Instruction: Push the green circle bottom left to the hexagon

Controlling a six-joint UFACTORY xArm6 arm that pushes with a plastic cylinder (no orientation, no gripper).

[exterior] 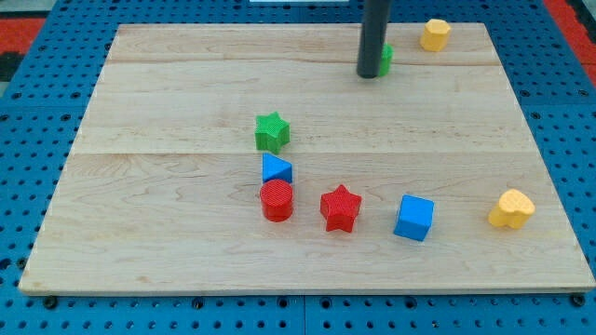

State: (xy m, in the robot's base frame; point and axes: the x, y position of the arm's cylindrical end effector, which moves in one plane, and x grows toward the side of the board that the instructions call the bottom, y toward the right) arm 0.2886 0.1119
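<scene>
The green circle (pixel 386 60) sits near the board's (pixel 168 251) top edge, mostly hidden behind my rod, with my tip (pixel 369 75) touching its left side. I carry no jaws. The yellow hexagon (pixel 434 34) lies just right of it.

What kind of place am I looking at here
Most likely a robotics lab test bench: a pale wooden board lies on a blue perforated base, with small coloured blocks like the red star scattered about, and my tip touches the green circle.
</scene>
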